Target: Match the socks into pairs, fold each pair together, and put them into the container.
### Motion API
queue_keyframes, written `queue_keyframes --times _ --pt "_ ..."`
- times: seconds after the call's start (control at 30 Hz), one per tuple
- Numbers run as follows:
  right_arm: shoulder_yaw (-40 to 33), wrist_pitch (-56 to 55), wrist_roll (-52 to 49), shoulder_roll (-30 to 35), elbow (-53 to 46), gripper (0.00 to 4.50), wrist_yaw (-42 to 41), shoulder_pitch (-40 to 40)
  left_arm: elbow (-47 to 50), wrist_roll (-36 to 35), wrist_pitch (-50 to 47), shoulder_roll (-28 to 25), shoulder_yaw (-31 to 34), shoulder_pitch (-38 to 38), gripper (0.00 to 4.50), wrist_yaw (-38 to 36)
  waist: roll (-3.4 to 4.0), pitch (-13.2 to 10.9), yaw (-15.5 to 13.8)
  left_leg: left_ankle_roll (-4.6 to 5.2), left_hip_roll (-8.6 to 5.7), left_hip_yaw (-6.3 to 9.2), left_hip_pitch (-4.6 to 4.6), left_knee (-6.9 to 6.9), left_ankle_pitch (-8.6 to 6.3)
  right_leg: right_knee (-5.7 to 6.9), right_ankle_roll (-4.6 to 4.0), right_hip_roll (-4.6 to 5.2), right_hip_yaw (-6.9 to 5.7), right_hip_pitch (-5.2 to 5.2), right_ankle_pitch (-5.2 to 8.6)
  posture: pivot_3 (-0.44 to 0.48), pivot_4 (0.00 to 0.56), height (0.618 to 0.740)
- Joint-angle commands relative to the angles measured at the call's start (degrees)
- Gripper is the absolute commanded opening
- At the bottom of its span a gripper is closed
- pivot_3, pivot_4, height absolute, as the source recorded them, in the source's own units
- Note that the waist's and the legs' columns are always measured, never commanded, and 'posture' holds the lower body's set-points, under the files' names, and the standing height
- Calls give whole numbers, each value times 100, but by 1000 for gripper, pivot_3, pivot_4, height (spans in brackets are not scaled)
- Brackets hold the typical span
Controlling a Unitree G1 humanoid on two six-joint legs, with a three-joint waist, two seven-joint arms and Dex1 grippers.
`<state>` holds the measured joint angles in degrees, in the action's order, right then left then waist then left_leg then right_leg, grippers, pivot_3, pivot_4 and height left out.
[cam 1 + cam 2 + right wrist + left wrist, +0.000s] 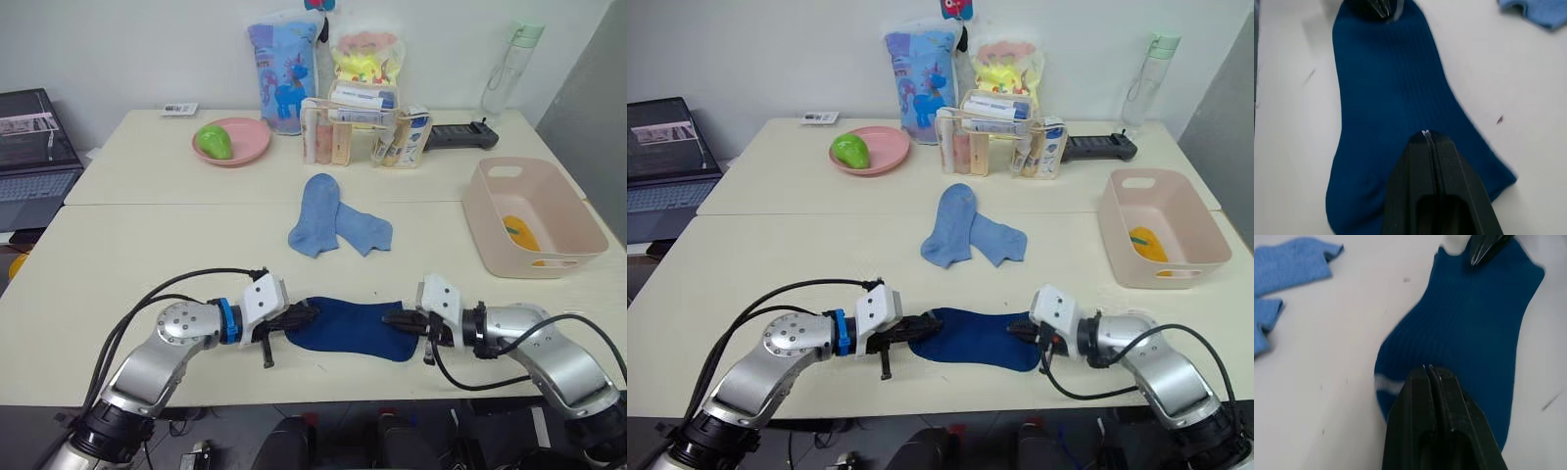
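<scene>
A dark navy sock (348,328) lies flat near the table's front edge, stretched between my two grippers. My left gripper (306,315) is shut on its toe end, and my right gripper (390,317) is shut on its cuff end. In both wrist views the fingers (1427,382) (1425,147) are pressed together on the navy cloth. Two light blue socks (318,213) (364,230) lie side by side mid-table, overlapping a little. The pale pink container (490,220) stands at the right, with something mustard yellow (519,233) inside it.
A round pink plate (245,147) with a green fruit sits at the back. Beside it are a clear organiser of toiletries (362,132), two printed bags, a bottle (509,69) and a black device (460,134). A laptop (29,157) stands off the left edge.
</scene>
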<state>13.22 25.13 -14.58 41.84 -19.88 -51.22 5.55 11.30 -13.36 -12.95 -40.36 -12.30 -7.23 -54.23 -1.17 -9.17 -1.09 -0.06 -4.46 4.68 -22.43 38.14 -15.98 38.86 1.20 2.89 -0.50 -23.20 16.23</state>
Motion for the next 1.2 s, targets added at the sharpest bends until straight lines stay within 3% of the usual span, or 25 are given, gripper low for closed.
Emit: queue_keyframes --times 0.03,0.4,0.7,0.9,1.07,1.2 --pt "-232 -428 162 186 212 0 -51 -275 -226 53 235 11 154 258 24 9 0 1 1 0 0 0 0 0 0 1 0 0 0 0 0 0 150 740" --pt "-961 58 -797 185 -400 0 -243 -256 370 -602 53 -75 647 590 24 -320 3 4 7 26 2 2 43 -5 -15 2 0 0 -1 37 1 0 150 740" --pt "-266 -106 -78 311 -226 0 -220 -483 417 101 19 -175 237 593 24 -240 3 3 -5 26 1 3 43 -6 -15 -1 0 0 -2 40 1 0 150 740" --pt "-817 -115 -337 580 -295 0 -375 -734 452 -192 -6 -258 583 674 24 -423 3 3 -12 26 2 5 49 -7 -16 -5 1 0 -6 48 2 0 150 740" --pt "-1409 545 -1120 368 -559 0 -197 -621 784 -600 -180 -264 826 673 24 -542 3 3 -8 27 3 6 49 -7 -16 -5 1 0 -6 49 1 0 150 740" --pt "-1525 780 -1149 130 -322 1318 135 -482 891 -605 -29 -249 921 573 0 -540 3 3 -10 27 3 7 49 -7 -16 -5 1 0 -6 51 1 0 150 740"
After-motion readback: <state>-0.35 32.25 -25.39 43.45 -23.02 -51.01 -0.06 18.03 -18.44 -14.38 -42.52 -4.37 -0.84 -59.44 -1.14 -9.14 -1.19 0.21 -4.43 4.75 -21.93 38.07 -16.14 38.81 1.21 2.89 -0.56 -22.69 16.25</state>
